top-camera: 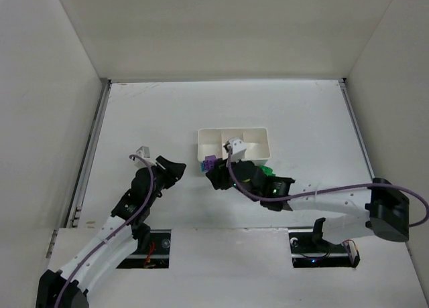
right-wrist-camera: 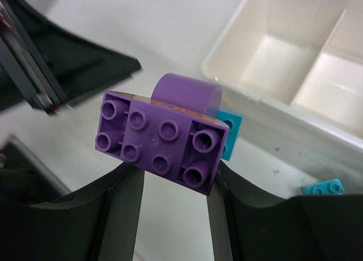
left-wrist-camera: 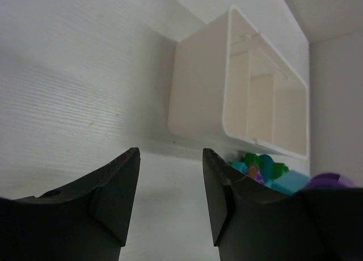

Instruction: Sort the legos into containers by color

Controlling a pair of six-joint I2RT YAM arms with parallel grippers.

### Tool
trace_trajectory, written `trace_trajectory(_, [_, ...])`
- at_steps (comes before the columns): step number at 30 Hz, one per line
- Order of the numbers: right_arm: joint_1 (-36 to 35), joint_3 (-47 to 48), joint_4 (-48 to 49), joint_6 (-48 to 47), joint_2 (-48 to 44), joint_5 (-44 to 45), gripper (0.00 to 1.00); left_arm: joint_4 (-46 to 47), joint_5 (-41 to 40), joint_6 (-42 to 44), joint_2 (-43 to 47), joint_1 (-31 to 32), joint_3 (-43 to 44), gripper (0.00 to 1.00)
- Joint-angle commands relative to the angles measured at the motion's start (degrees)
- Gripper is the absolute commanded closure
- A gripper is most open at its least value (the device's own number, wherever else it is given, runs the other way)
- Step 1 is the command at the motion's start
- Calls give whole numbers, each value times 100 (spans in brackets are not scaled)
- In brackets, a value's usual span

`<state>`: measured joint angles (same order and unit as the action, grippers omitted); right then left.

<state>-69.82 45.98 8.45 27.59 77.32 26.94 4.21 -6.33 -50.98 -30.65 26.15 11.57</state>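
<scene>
Right gripper (right-wrist-camera: 174,179) holds a purple brick (right-wrist-camera: 161,142) just outside the tray (right-wrist-camera: 266,105); the drop is not yet done.
Fingers are clamped on the brick's sides, studs facing the wrist camera. A rounded purple piece (right-wrist-camera: 187,93) sits behind it; can't tell if joined. The brick hangs just off the tray's near-left corner. The next move is likely the left gripper coming over to grip the cyan piece joined to the purple brick and pull them apart; the compartments in view look bare, so any works for purple. Left gripper (left-wrist-camera: 170,159) is left of the tray, fingers moderately apart, nothing between. Cyan bricks (right-wrist-camera: 324,187) and a green brick (top-camera: 266,170) lie by the tray's near wall, unsorted.
</scene>
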Motion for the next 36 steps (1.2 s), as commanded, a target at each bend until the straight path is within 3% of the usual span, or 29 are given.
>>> trace_trajectory(1, [490,-194,429,466,-313,-1030,69,861,421,-456,86,341,126,56])
trace_trajectory(6, [886,-405,667,729,-455,-1612,70,1608,360,-694,-133,1044,47,53])
trace_trajectory(15, [1221,-598,799,897,-665,-2079,70,2215,-35,-606,-669,1598,82,51])
trace_trajectory(25, [1248,-616,852,923,-745,-2140,70,2383,-35,-483,-1162,1695,372,51])
trace_trajectory(36, [1230,-792,1045,1072,-1017,-2280,70,2638,-62,-623,-1303,1854,328,61])
